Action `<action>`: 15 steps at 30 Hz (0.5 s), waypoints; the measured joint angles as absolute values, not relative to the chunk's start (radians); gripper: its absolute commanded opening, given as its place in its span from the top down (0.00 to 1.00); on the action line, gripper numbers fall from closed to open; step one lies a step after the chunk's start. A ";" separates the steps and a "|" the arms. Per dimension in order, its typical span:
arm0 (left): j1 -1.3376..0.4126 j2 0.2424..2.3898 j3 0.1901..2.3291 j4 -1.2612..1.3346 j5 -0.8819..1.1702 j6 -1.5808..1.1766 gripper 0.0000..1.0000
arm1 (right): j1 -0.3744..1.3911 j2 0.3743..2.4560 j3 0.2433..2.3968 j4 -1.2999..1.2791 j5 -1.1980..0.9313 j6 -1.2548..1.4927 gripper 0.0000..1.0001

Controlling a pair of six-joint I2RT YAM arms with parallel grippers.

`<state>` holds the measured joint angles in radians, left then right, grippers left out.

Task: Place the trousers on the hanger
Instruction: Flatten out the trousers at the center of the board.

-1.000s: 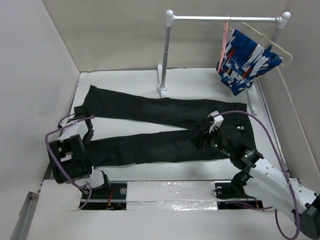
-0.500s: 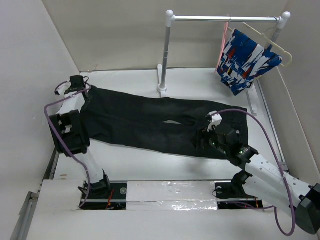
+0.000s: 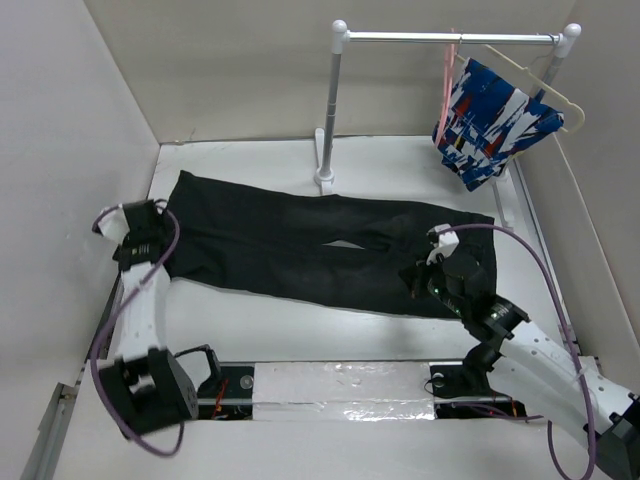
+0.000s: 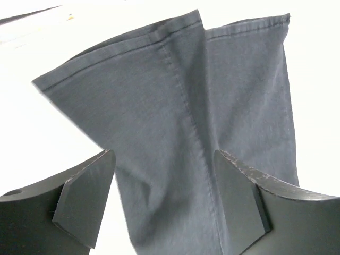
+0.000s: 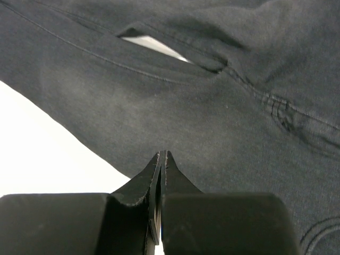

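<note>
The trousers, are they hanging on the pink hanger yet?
No, the trousers lie spread flat on the table, while the pink hanger hangs up on the rail.

The trousers (image 3: pixel 300 245) are lying flat across the middle of the counter (image 3: pixel 260 160), spread out lengthwise with the waist to the right and the two hems to the left. They are plain black, washed-looking soft fabric with stitched seams. The legs are resting close together, one edge overlapping the other near the hems (image 4: pixel 202 32), leaving only a small slit of white counter showing between them near the crotch (image 5: pixel 154 47). The hanger (image 3: pixel 444 90), thin and pink, is hanging by its hook from the rail (image 3: pixel 400 38) at the far right, well apart from the trousers and bare of cloth.
</note>
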<state>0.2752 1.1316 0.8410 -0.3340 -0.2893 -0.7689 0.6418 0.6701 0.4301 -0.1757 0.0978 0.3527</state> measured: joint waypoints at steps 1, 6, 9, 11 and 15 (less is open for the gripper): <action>0.289 1.067 0.793 -0.333 -0.281 -0.777 0.28 | 0.641 0.660 0.424 -0.181 0.096 0.356 0.98; 0.332 0.932 0.601 -0.358 -0.282 -0.838 0.24 | 0.641 0.625 0.403 -0.201 0.065 0.366 0.89; 0.381 0.984 0.558 -0.363 -0.270 -0.865 0.25 | 0.641 0.619 0.401 -0.204 0.041 0.367 0.76; 0.426 1.042 0.554 -0.348 -0.258 -0.879 0.26 | 0.642 0.619 0.401 -0.210 0.019 0.371 0.53; 0.465 1.187 0.562 -0.301 -0.245 -0.904 0.27 | 0.642 0.618 0.399 -0.224 -0.020 0.372 0.44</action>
<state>0.4652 1.1873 0.5621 -0.3012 -0.2455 -0.9039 0.6418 0.6178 0.3992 -0.2241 -0.0196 0.3717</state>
